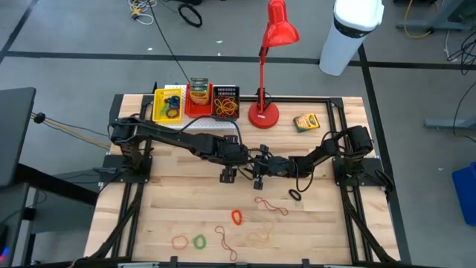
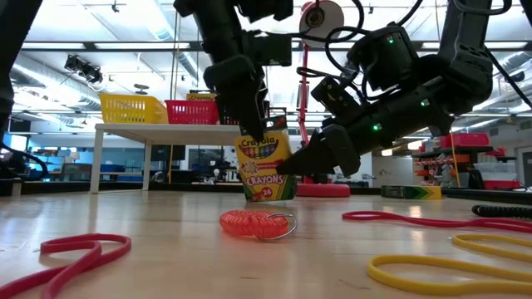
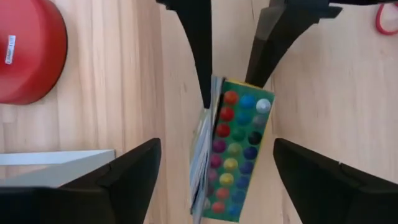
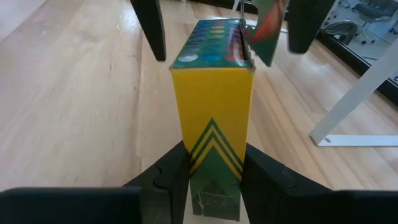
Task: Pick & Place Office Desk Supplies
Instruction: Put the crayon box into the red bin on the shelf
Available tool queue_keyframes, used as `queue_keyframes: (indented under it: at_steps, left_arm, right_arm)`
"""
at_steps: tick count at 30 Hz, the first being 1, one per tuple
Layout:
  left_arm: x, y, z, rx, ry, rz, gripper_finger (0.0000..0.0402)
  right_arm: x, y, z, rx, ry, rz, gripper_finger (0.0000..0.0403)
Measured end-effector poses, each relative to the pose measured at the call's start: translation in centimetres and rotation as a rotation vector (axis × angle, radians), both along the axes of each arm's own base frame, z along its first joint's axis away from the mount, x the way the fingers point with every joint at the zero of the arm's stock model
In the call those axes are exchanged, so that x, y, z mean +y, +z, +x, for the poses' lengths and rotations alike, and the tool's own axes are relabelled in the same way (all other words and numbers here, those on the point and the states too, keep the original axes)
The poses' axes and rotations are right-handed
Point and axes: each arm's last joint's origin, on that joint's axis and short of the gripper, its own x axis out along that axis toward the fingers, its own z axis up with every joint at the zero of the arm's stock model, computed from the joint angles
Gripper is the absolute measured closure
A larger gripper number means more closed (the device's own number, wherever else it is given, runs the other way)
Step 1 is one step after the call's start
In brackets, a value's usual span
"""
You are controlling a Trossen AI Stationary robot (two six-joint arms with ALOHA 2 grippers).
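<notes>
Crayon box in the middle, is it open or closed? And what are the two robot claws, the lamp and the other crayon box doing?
Crayon box: upright, lid open.
Right end effector: shut on crayon box.
Left end effector: open, around the box top.
Red lamp: standing upright.
Second crayon box: lying flat.

The upright crayon box [image 2: 268, 170] reads "Crayola" and "CRAYONS", with "24" near its bottom edge
</notes>
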Motion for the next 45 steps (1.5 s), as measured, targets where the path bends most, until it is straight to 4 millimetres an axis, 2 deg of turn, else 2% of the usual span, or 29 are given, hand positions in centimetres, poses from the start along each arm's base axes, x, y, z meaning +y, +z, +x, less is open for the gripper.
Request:
queue_keyframes:
  at_steps: [11, 23, 34, 45]
  left_arm:
    - [-0.1, -1.6, 0.5, 0.039, -0.001, 0.005, 0.0169]
    - [-0.1, -1.5, 0.6, 0.031, -0.017, 0.0, 0.0254]
    - [-0.1, -1.5, 0.7, 0.025, -0.008, -0.003, 0.0257]
    - [0.0, -1.5, 0.8, 0.011, 0.002, -0.006, 0.0201]
  right_arm:
    - [0.0, 0.1, 0.0, -0.009, 0.0, 0.002, 0.0278]
    - [0.0, 0.1, 0.0, -0.017, -0.003, 0.021, 0.0278]
    - [0.0, 0.2, 0.1, -0.024, 0.001, 0.023, 0.0278]
    - [0.1, 0.3, 0.1, -0.041, 0.01, 0.028, 0.0278]
